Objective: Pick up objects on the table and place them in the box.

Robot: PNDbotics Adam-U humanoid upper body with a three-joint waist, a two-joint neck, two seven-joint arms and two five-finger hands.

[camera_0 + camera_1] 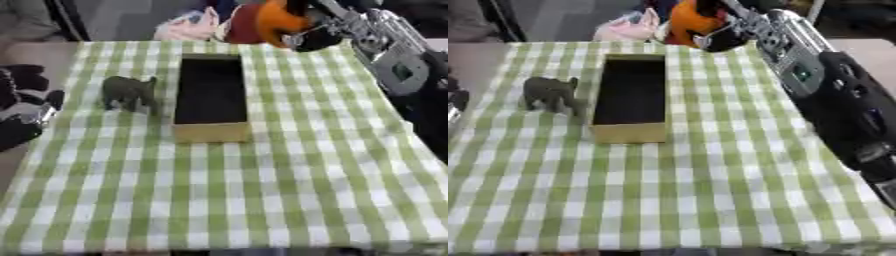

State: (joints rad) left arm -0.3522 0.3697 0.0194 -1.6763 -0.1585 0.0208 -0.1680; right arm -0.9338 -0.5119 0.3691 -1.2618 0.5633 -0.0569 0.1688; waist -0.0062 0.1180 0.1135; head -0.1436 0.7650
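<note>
While the box [210, 95] lies lengthwise near the middle of the checked cloth [262, 200], its dark interior shows nothing that can be made out, which suggests packing is not far along.

Item 1, elephant figure [131, 92]: grey-green, standing upright just beside the box, at its 9 o'clock, apart from the wall. Untouched; probably left for the nearer left arm.

Item 2, orange object [280, 20]: rounded, raised at the table's far edge, at 1 o'clock from the box. The right hand [728, 36] is curled around it and grasping it, the arm [833, 95] stretching in from 3 o'clock. Judged to be held high so it can clear the box wall before being lowered in. Its underside and true shape are covered by the fingers; what it is cannot be told.

Item 3, left hand [26, 117]: dark, at the picture's 9 o'clock edge, beside the cloth; partly cut off, but open and empty.

Item 4, background: pink and red bundles [188, 27] beyond the far edge, indistinct.
</note>
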